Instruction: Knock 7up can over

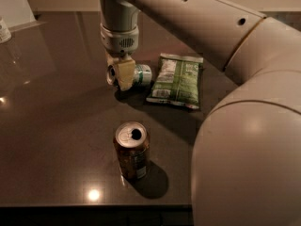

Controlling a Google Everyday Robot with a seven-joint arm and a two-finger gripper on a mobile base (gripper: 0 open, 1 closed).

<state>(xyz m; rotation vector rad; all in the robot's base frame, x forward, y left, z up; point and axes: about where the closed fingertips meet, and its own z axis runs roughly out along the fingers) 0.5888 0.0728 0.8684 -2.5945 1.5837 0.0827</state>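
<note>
The 7up can (142, 74), white and green with a silver end, lies on its side on the dark table (56, 117), its end facing left. My gripper (120, 77) hangs from the arm straight down over the can's left end and covers part of it. It sits close against the can; it does not hold it, but whether it touches it I cannot tell.
A green snack bag (176, 80) lies flat just right of the 7up can. A brown-orange can (132, 149) stands upright, opened, nearer the table's front edge. A small white container (3, 30) sits at the far left. My arm's large elbow fills the right side.
</note>
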